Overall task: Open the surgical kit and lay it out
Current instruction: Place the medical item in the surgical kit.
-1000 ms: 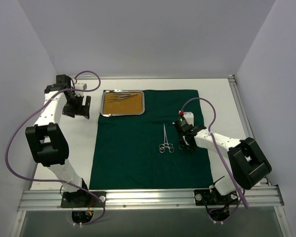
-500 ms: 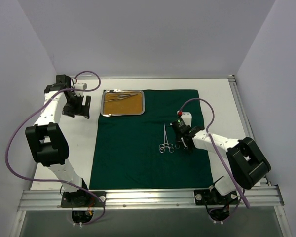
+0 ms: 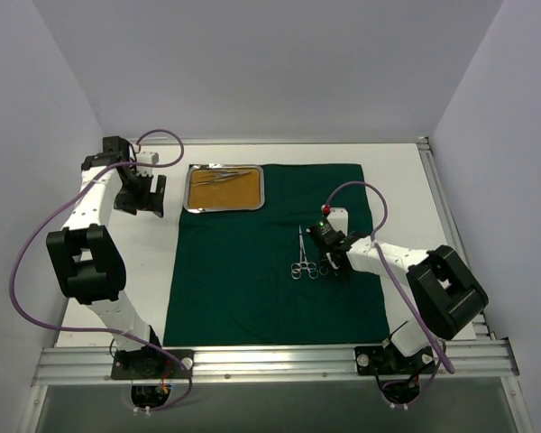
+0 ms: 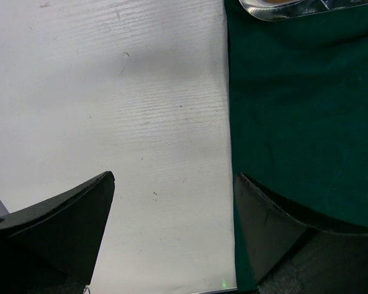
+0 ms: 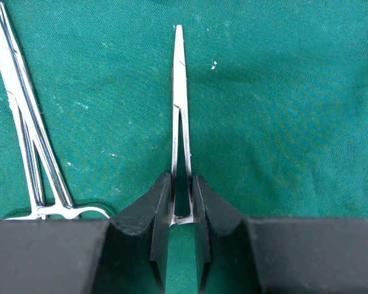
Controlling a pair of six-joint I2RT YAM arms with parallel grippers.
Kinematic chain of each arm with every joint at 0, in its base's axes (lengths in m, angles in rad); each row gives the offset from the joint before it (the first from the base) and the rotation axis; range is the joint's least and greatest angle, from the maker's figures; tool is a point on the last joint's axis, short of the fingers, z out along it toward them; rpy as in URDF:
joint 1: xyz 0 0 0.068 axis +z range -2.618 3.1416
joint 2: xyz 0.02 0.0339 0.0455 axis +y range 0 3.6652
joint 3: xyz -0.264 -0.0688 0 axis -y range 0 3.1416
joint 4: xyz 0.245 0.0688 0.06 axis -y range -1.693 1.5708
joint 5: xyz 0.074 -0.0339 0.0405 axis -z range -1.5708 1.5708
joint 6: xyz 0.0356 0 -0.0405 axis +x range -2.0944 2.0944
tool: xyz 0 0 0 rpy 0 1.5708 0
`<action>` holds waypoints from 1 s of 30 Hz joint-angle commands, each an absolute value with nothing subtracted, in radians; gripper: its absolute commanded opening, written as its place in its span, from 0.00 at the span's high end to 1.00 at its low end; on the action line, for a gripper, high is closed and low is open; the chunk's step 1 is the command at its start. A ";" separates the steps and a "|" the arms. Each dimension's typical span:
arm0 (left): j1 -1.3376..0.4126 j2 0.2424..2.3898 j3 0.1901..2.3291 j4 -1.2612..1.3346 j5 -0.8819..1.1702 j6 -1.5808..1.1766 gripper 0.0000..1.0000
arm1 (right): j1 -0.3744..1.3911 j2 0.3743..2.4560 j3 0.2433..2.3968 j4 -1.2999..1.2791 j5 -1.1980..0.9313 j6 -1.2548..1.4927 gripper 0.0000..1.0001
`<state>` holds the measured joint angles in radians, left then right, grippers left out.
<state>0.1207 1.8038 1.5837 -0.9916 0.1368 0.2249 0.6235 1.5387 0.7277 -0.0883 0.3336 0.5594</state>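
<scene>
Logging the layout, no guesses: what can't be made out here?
- Handle end of the instrument in the right claw: right wrist view, hidden between its fingers.
- Tool count in the tray: top view, too small; left wrist view, cut by the top edge.
- Rings of the laid clamp: right wrist view, partly behind the claw.

Near half of cloth: the dark green cloth [image 3: 252, 302] lies flat from mid-table to the near edge, with open room for either arm.
Far left corner of cloth: the steel tray [image 3: 261, 189] sits here, and its raised rim and the tweezers [image 3: 224, 175] inside bar a low pass.
Centre right: a clamp [image 3: 301, 251] lies flat just left of the right gripper [image 5: 181, 180], which pinches a second clamp [image 5: 178, 73]. Only a narrow lane of cloth separates the two.
Left strip: white table [image 4: 110, 92] shows below the wide-spread left gripper [image 4: 175, 177], beside the cloth's edge.
Sides: white walls [image 3: 27, 135] hem the table on the left, right and far sides.
</scene>
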 commanded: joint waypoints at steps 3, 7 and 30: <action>0.127 1.776 1.598 -0.983 0.156 0.233 0.11 | 0.635 1.559 0.750 -0.178 0.383 0.584 0.93; 0.127 1.778 1.597 -0.985 0.156 0.233 0.11 | 0.652 1.551 0.765 -0.215 0.434 0.607 0.89; 0.127 1.776 1.601 -0.986 0.161 0.235 0.11 | 0.643 1.465 1.015 -0.259 0.359 0.496 0.58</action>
<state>0.1207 1.8038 1.5837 -0.9916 0.1390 0.2253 0.6529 1.5398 0.8669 -0.2379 0.3824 0.5518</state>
